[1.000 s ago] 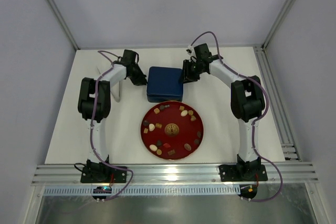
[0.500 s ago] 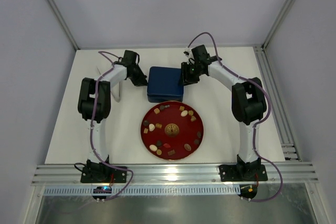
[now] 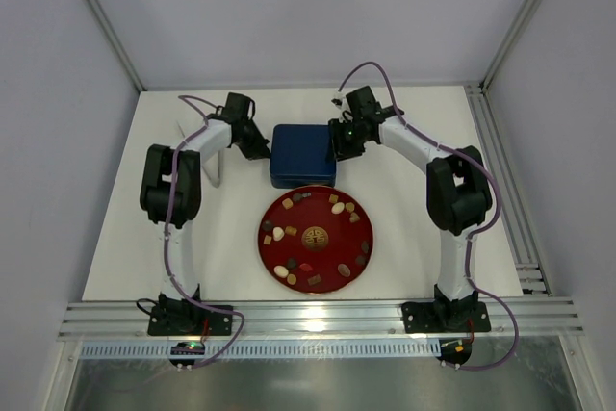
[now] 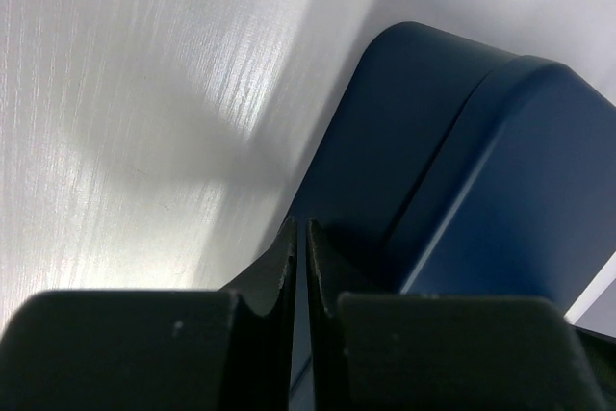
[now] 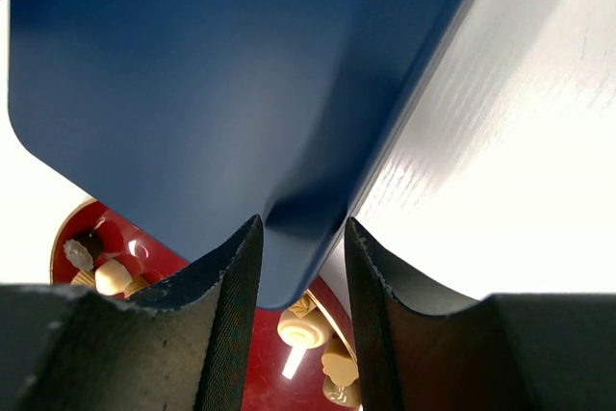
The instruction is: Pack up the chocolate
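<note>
The chocolate pieces (image 3: 278, 234), dark brown, tan and cream, lie spread on the round red plate (image 3: 354, 243). Some show in the right wrist view (image 5: 304, 326). The dark blue box (image 3: 303, 153) stands closed just behind the plate. My left gripper (image 3: 258, 147) is at the box's left side, its jaws together with a thin gap (image 4: 300, 238), tips against the box (image 4: 462, 170). My right gripper (image 3: 341, 141) is open at the box's right side, and the box's edge (image 5: 303, 238) sits between its fingers (image 5: 241, 276). The box's inside is hidden.
A thin white upright piece (image 3: 219, 163) stands left of the box, by the left arm. The table's metal rail (image 3: 500, 190) runs along the right side. The plate sits close in front of the box.
My right gripper has opened a little wider at the box's right edge. The left gripper, box and plate have stayed put.
</note>
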You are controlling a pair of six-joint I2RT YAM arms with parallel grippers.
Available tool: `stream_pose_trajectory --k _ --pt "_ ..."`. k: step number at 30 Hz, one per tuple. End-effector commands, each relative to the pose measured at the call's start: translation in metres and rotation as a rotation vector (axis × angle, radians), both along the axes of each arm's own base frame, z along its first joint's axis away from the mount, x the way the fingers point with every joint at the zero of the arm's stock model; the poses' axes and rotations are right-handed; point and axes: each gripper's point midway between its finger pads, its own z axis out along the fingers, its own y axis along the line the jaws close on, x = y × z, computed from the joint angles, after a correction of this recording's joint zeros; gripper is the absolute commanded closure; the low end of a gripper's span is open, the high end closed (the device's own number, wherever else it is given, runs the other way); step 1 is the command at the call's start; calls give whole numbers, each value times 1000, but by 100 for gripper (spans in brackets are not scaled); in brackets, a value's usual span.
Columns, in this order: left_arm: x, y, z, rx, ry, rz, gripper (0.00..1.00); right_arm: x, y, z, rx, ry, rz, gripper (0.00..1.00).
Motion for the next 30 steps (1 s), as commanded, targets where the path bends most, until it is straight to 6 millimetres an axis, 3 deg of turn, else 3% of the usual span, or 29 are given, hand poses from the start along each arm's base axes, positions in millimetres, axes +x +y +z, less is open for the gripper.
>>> stream_pose_trajectory --k 1,11,18,23,30 --pt "6 -2 31 -23 -77 -1 96 -4 -2 20 -4 -52 8 58" --pt "0 1 28 -25 -69 -23 90 -15 -10 18 -22 -53 -8 56" --pt "-3 6 28 -20 -74 -26 74 -20 -10 16 -19 -52 -4 55" --pt "-1 17 31 -26 -81 -13 68 -22 -8 12 -33 -52 0 55" --pt "9 27 47 -43 -124 -12 55 -24 -13 0 -72 -42 -13 56"
